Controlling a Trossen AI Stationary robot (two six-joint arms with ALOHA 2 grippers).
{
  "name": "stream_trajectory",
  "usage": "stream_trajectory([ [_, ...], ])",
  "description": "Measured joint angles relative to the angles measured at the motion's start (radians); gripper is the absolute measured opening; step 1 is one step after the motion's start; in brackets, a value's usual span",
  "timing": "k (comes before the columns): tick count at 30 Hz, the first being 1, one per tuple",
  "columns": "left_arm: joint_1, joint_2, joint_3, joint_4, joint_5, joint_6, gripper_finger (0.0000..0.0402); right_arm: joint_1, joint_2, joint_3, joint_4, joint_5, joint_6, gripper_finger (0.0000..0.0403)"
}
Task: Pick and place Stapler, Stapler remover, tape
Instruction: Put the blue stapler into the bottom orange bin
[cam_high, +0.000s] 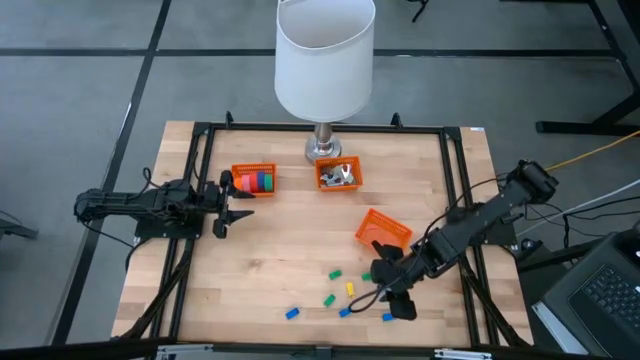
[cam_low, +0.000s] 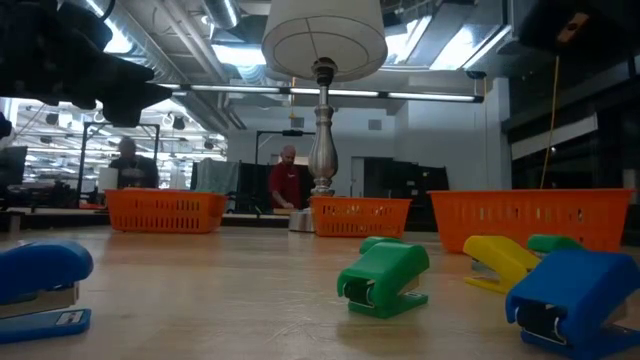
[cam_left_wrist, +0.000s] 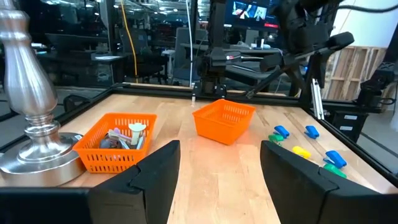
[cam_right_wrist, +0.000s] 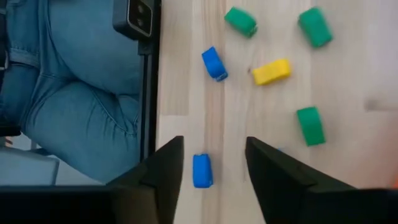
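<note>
Several small staplers, blue (cam_high: 293, 313), green (cam_high: 336, 272) and yellow (cam_high: 350, 289), lie on the table's near right part. My right gripper (cam_high: 392, 296) hangs open above them. In its wrist view (cam_right_wrist: 211, 163) a blue stapler (cam_right_wrist: 201, 170) lies between the fingers, apart from both. The bright tape rolls (cam_high: 259, 181) sit in an orange basket (cam_high: 240, 170). Silvery staple removers (cam_high: 342, 174) fill a second basket (cam_left_wrist: 115, 142). My left gripper (cam_high: 236, 205) waits open beside the tape basket, above the table.
A third orange basket (cam_high: 383, 230) stands tilted near the right arm, with nothing in it that I can see. A lamp with a white shade (cam_high: 322, 55) has its metal base (cam_left_wrist: 31, 124) at the far middle. A black frame (cam_high: 200, 135) rims the table. A person in jeans (cam_right_wrist: 74, 93) sits at the near edge.
</note>
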Motion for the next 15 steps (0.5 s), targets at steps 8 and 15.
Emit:
stream_trajectory([
  [8, 0.000, 0.000, 0.000, 0.000, 0.000, 0.000, 0.0219, 0.039, 0.096, 0.000, -0.003, 0.000, -0.085, 0.0237],
  [15, 0.000, 0.000, 0.000, 0.000, -0.001, 0.000, 0.0219, 0.038, 0.198, 0.000, -0.097, 0.001, -0.219, 0.0227],
])
